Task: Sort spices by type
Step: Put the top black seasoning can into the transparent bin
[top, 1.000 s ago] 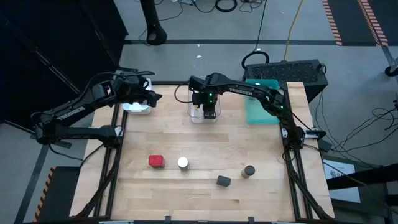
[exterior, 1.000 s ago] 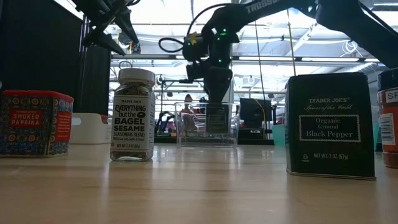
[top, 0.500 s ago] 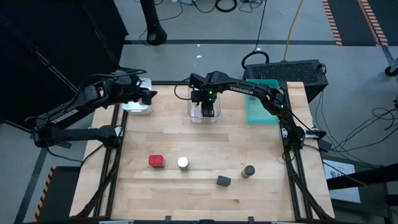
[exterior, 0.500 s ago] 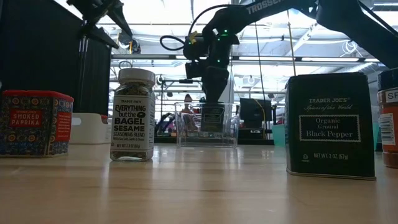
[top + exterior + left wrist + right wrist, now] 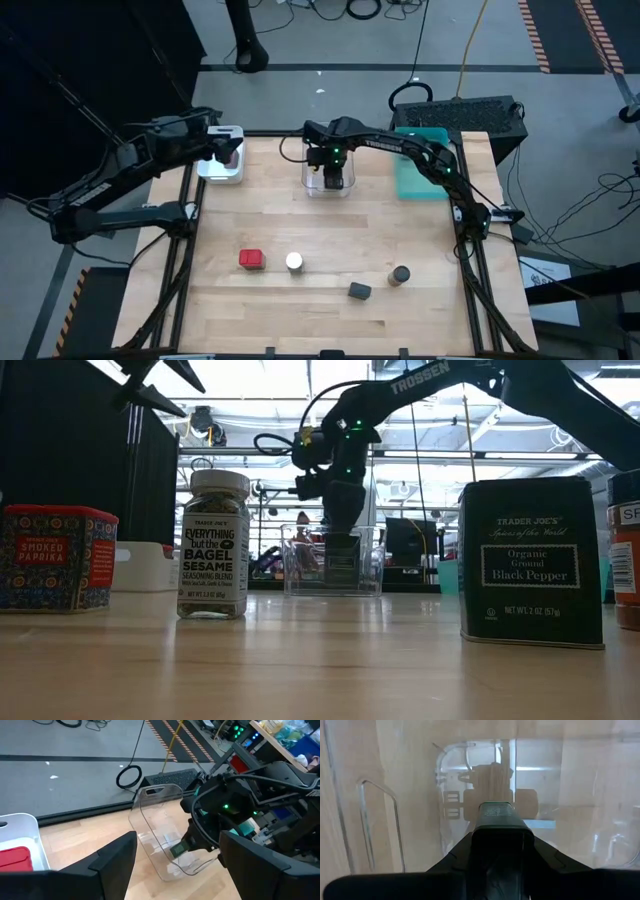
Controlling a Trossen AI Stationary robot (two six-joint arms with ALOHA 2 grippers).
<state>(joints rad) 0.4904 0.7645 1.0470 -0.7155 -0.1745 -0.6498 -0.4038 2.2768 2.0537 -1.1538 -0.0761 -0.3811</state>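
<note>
The right gripper is clamped on a dark pepper tin, held upright and straight down inside the clear tray at the table's far middle. Farther left, the left gripper hangs open and empty over the white tray.

Red tin, white-capped jar, teal tray

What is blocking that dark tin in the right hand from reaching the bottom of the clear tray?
Nothing visible. The right hand holds the dark tin inside the clear tray, and the tray floor below it looks bare. The left hand hangs apart, over the white tray.
</note>
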